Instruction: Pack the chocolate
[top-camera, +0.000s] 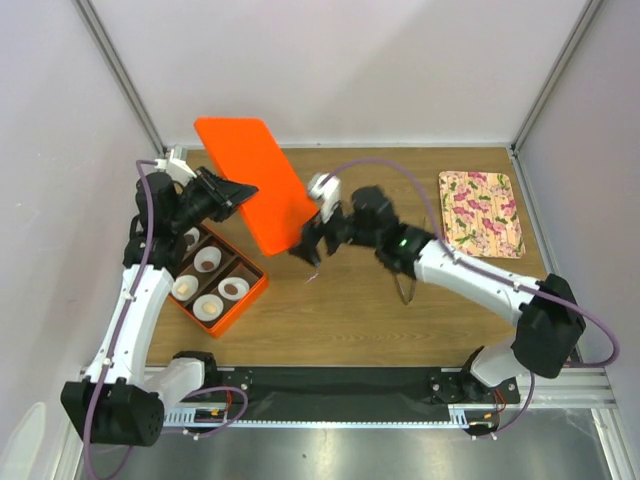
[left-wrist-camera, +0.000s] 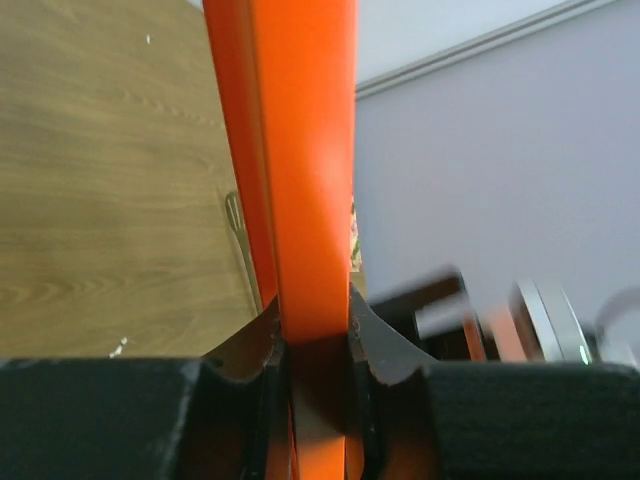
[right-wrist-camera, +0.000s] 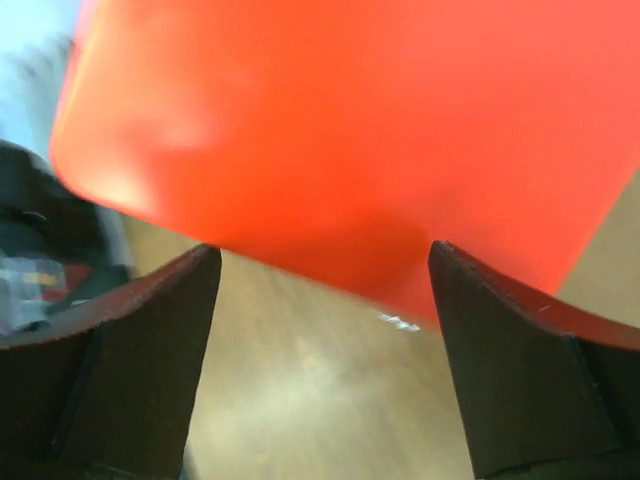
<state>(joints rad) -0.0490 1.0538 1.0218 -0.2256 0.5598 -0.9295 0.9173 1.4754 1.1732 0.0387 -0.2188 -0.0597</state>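
Brown, tan choc lumps in cups, L gripper clamping orange lid, R gripper open

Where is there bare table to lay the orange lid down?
Widest free patch: the bare wood in front, between the orange box and the right arm. A smaller strip lies at the back, between the orange lid and the floral plate. Crowded: the left side, where the box, the left pincer and the open right pincer crowd the lid.
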